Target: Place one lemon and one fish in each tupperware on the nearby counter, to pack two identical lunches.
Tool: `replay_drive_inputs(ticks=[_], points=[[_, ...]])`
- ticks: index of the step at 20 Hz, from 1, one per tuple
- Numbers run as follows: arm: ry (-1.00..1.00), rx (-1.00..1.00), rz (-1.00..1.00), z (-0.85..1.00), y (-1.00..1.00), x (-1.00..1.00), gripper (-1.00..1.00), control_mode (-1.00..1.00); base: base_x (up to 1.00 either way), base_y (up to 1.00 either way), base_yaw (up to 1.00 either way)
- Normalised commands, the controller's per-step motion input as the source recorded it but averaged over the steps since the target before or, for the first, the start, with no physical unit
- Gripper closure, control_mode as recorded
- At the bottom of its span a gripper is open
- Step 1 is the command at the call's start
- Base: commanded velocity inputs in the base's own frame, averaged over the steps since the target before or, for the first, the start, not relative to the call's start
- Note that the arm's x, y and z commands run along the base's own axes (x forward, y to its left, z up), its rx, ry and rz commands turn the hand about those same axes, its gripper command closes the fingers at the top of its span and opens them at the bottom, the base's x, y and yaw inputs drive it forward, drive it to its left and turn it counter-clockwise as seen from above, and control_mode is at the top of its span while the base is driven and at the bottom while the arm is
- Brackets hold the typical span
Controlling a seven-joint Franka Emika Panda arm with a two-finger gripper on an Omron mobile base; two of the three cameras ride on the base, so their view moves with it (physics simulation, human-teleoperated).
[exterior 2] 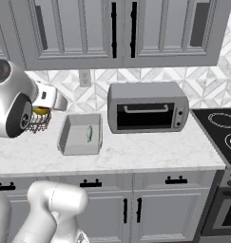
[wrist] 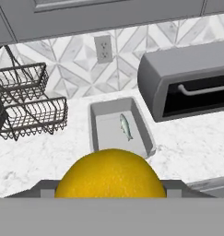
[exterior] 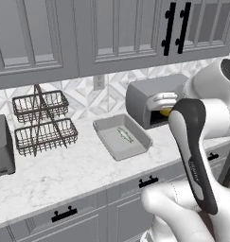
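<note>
From the left base view we see our claw (exterior: 166, 111) raised beside the boxy grey toaster oven (exterior: 152, 100), pinching a round bright-yellow lemon (exterior: 165, 112); the shallow light-grey plastic tupperware (exterior: 109, 142) lies left of and below it on the white marble-look counter (exterior: 64, 175).

From the right base view, the slender silvery fish (exterior 2: 89, 133) lies inside the tray.

From the hand view, the glossy lemon sits close against the claw, with the wire baskets (wrist: 32, 113) to the left.

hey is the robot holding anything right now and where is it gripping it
Yes, a lemon. The gripper has its jaws closed on the fruit's opposite sides, carrying it above the counter near the tupperware.
</note>
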Motion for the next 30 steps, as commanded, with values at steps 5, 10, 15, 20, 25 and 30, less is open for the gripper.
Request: replay_drive_inputs(ticks=[5,10,15,20,25,30], points=[[0.11,0.00,0.00,-0.75,-0.04,0.32,1.00,-1.00,0.00,0.00,0.00],[0.16,0.00,0.00,-0.91,0.05,0.94,1.00,-1.00,0.00,0.00,0.00],[0.10,0.00,0.00,-0.95,0.11,1.00,1.00,-1.00,0.00,0.00,0.00],[0.11,0.00,0.00,-0.77,0.16,1.00,1.00,-1.00,0.00,0.00,0.00],[0.12,0.00,0.00,-0.48,0.21,1.00,1.00,-1.00,0.00,0.00,0.00],[0.11,0.00,0.00,-0.38,0.17,0.98,1.00,-1.00,0.00,0.00,0.00]])
